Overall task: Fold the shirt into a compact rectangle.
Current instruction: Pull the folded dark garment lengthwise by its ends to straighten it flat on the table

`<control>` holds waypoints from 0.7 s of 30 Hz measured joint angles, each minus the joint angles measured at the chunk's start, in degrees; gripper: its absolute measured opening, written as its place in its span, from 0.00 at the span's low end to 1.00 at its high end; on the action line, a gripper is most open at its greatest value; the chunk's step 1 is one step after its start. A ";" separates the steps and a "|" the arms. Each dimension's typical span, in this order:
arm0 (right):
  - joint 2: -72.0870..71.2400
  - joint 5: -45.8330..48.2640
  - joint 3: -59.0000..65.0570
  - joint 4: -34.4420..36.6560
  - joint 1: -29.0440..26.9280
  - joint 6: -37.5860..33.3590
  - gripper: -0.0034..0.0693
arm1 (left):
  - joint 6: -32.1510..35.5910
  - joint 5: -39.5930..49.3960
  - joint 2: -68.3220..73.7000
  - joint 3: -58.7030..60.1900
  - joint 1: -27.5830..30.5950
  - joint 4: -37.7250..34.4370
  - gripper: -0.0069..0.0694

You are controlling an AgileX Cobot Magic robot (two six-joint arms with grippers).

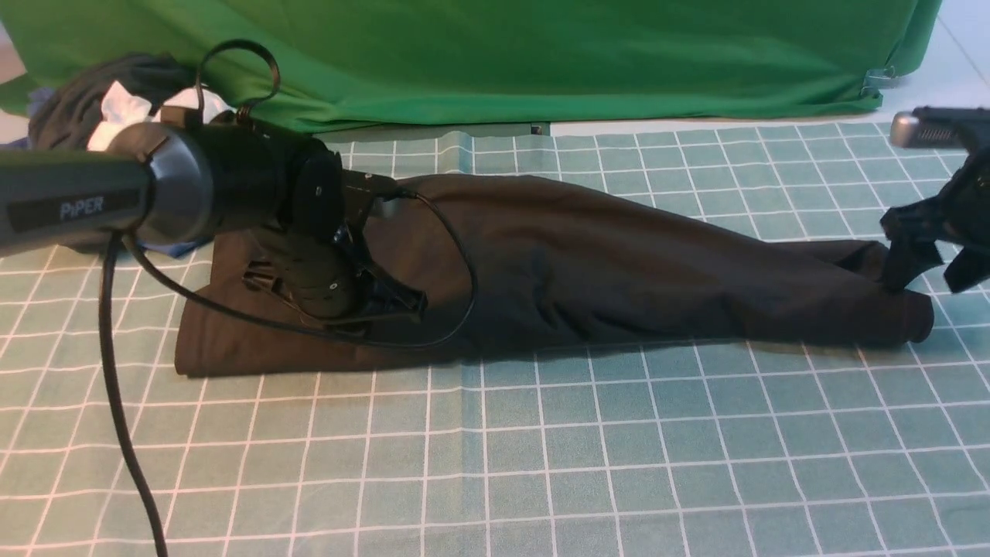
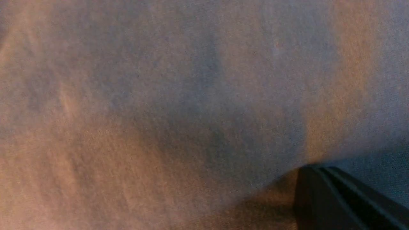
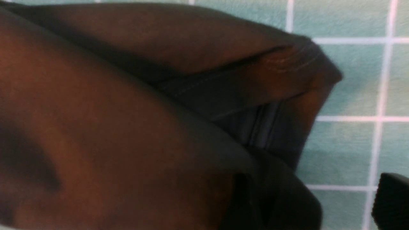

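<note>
Since it's laid left to right across the middle of the checked mat, the shirt is seen as one long dark strip. Soft, light, floppy stuff is expected, so it's probably best taken at the doubled hem corners on the right end, not mid-panel. The left gripper is closed tight on the shirt's left part; whether cloth is pinched can't be told, tbh. The right gripper is spread wide at the right end, nothing held. Print and neck label are hidden. Further back, a clothes heap is partly blocked by the left arm, with the green backdrop behind.
</note>
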 joint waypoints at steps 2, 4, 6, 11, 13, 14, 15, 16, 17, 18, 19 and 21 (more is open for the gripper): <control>0.80 0.00 0.00 1.05 0.00 -0.06 0.72 | -0.29 -0.28 -0.06 0.14 0.00 0.05 0.11; 1.13 0.00 0.00 1.62 0.00 -0.10 0.66 | -0.35 -0.40 -0.06 0.14 0.00 0.05 0.11; 1.54 -0.08 0.00 1.90 0.00 -0.12 0.52 | -0.35 -0.40 -0.06 0.19 0.00 0.05 0.11; 2.00 -1.34 0.00 2.49 0.00 -0.29 0.21 | -0.41 -0.42 -0.06 0.19 0.00 0.05 0.11; 2.00 -1.91 0.00 2.63 0.00 -1.58 0.12 | -0.41 -0.42 -0.06 0.19 0.00 0.05 0.11; 1.75 -1.96 0.00 2.63 0.00 -2.06 0.11 | -0.41 -0.42 -0.06 0.19 0.00 0.05 0.11; 1.45 -1.96 0.00 2.63 0.00 -2.40 0.11 | -0.29 -0.42 -0.06 0.19 0.00 0.05 0.11; 1.16 -2.02 0.00 2.63 0.00 -2.80 0.11 | -0.30 -0.42 -0.06 0.19 0.00 0.05 0.11; 0.33 -2.16 0.00 2.50 -0.06 -3.30 0.11 | -0.30 -0.42 -0.06 0.19 0.00 0.05 0.11; -0.50 -2.40 0.00 2.35 -0.11 -3.60 0.11 | -0.30 -0.42 -0.06 0.19 0.00 0.05 0.11; -1.28 -2.68 0.00 2.11 -0.21 -3.74 0.11 | -0.30 -0.42 -0.06 0.19 0.00 0.05 0.11; -2.85 -3.82 0.00 0.67 -0.42 -4.29 0.11 | -0.30 -0.47 -0.06 0.19 0.00 0.05 0.11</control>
